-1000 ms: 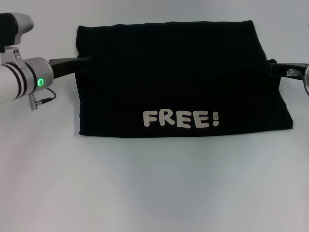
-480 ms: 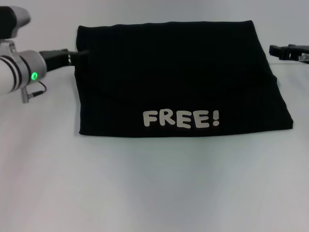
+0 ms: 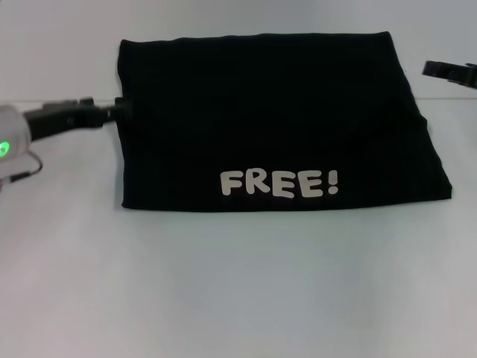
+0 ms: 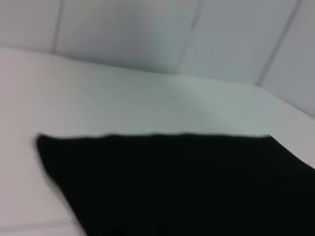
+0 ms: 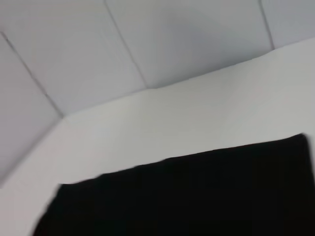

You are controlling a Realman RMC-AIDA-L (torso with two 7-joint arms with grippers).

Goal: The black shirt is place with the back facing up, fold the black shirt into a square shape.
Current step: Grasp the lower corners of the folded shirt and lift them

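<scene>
The black shirt lies flat on the white table, folded into a wide rectangle, with cream "FREE!" lettering facing up near its front edge. My left gripper reaches in from the left, its tip right at the shirt's left edge, about halfway back. My right gripper shows at the far right, clear of the shirt's back right corner. The left wrist view shows the shirt as a flat dark sheet. So does the right wrist view, where the shirt fills the lower part.
The white table stretches bare in front of the shirt and on both sides. A pale panelled wall rises behind the table's far edge in the wrist views.
My right arm has drawn outward from the shirt's right edge. The left arm slid back to the left and nearer; the right gripper moved off to the far right. The shirt stayed still.
</scene>
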